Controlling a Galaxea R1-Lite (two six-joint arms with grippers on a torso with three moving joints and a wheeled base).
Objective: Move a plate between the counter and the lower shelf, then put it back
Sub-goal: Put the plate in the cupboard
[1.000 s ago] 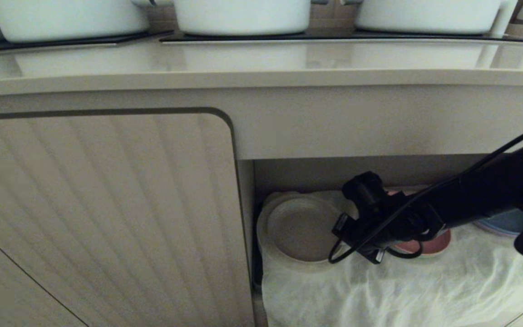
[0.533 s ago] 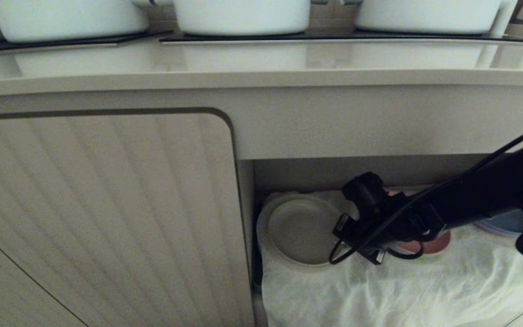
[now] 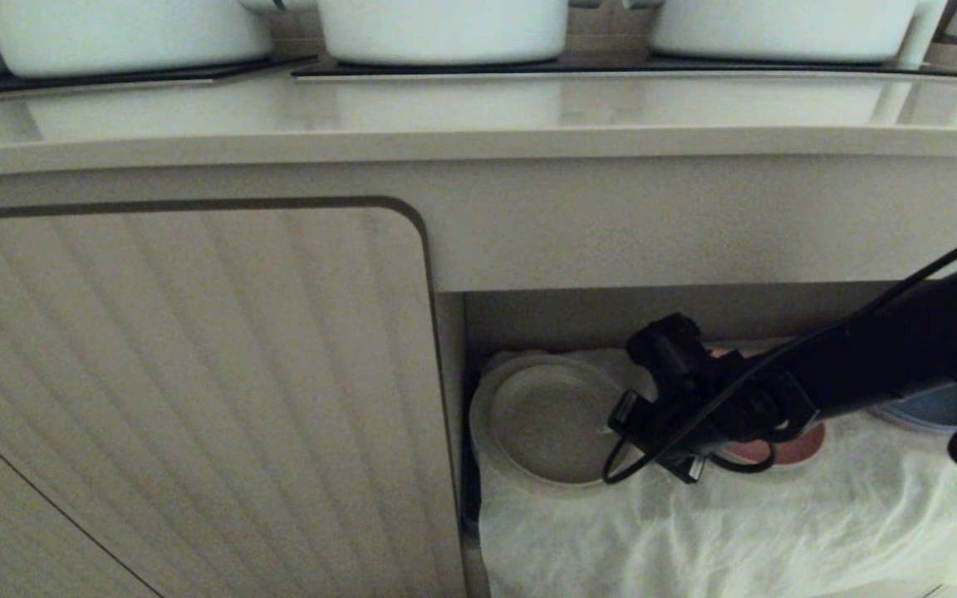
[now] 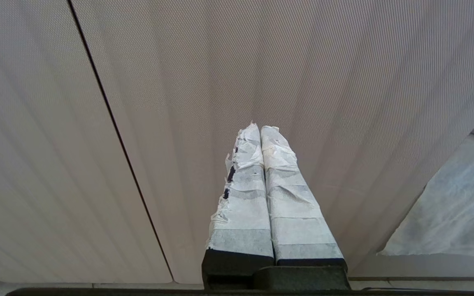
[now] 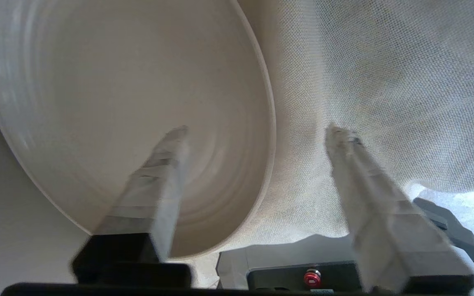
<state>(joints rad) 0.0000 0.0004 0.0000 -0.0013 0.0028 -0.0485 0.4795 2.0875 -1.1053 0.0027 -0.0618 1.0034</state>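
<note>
The plate (image 3: 549, 419) lay flat on the cloth (image 3: 777, 523) of the lower shelf (image 3: 611, 320), at the left end of the recess beside the cabinet door (image 3: 188, 399), apparently nested on a larger pale plate (image 3: 483, 453). It appeared to be stiff glazed or matte ceramic: rigid, moderately heavy for its size, breakable if dropped or knocked against the shelf wall, and likely smooth enough to slip in a shallow pinch. The rim was the only practical place to take hold, one finger inside the well and one outside, on the edge facing the arm. The plate was small, round, cream-coloured and matte, with a low upright rim and faint concentric rings in the well. The right gripper (image 5: 257, 131) stood at that near rim with its jaws spread apart, one finger (image 5: 159, 172) over the well and the other over the cloth, clamping nothing. The left gripper (image 4: 260, 131) hung parked before the door, fingers pressed together and empty. The counter (image 3: 478, 124) above carried only white pots (image 3: 445, 29).
</note>
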